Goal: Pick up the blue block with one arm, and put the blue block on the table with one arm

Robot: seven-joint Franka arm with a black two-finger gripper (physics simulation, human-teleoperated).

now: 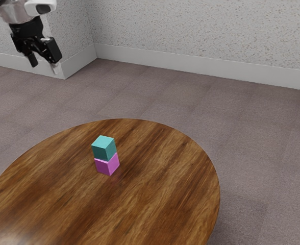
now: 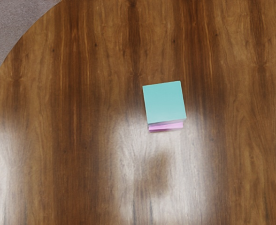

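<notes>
Presently: blue block found stacked, pincer released

The item under inspection, teal-blue in colour, rests on top of the pink block, which stands on the round wooden table. Both appear upright. Whether the pair sit exactly flush cannot be told, given the slant of the wrist view. Beyond the table's edge lies the carpeted floor. The gripper is at the exterior view's upper left, well apart from the stack, its jaws parted and nothing between them.

Step in hand, as judged: the approach for the grasp. Recommended practice: centre the open gripper over the upper block, turn the hand slightly until the jaws face two opposite sides squarely, then descend straight. Closure should be on the upper block alone, above the seam; too deep a reach would likely catch the lower one as well. Lift vertically until clear of the support before any sideways travel, since a sidelong pull could topple the lower block. For setting down, bare wood beside the stack would serve; lower level, release only on contact.
</notes>
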